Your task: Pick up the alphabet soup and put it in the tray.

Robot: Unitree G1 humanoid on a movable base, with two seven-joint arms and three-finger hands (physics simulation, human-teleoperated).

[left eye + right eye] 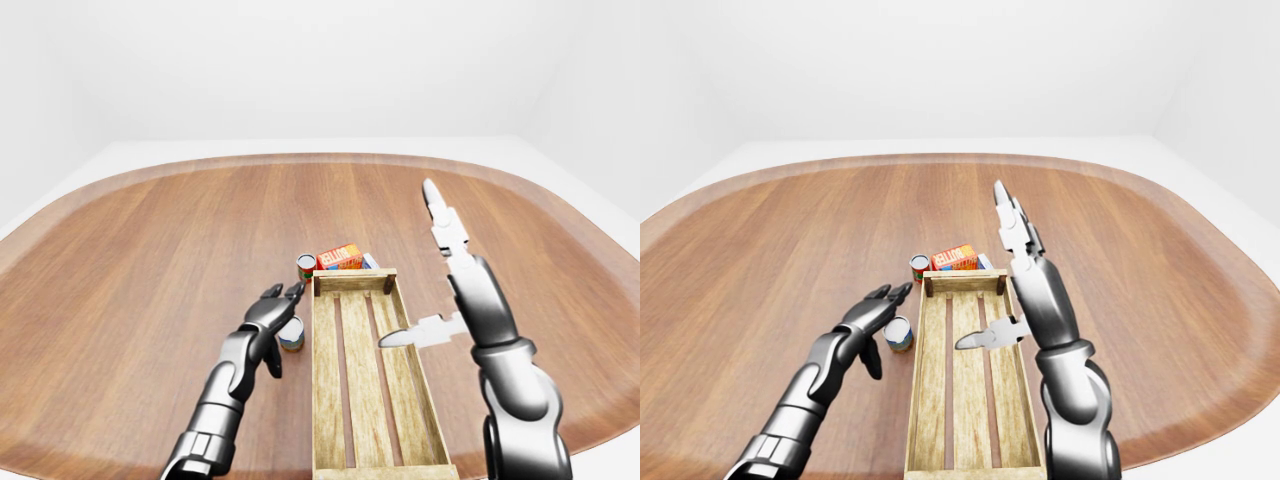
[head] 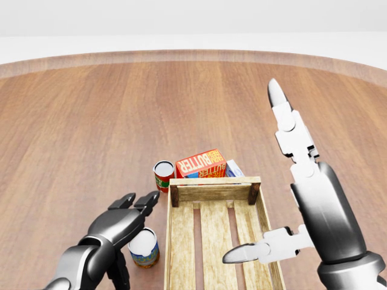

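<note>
a small cylindrical can with a pale silver lid and a multicoloured blue, red and green label (image 2: 144, 246), taken to be the alphabet soup, is seen upright on the brown wooden tabletop (image 2: 91, 133) in the lower left of the head view. it is placed just beside the left wall of the long slatted wooden tray (image 2: 213, 232) and outside it. part of its left side is hidden by the dark grey left hand (image 2: 118, 225), which is held just above and left of the can with its fingers spread open; the thumb is lowered beside the can, and whether it touches cannot be told. nothing is held by this hand.

the silver and grey right hand (image 2: 289, 181) is raised over the right side of the tray, wide open, with two fingers pointed toward the top of the view and the thumb stretched left above the slats. it is empty.

above the tray's top end, a second can with a red label (image 2: 163, 175) is seen upright, just beside an orange butter box (image 2: 201, 163) and a blue and white box (image 2: 234, 168).
</note>
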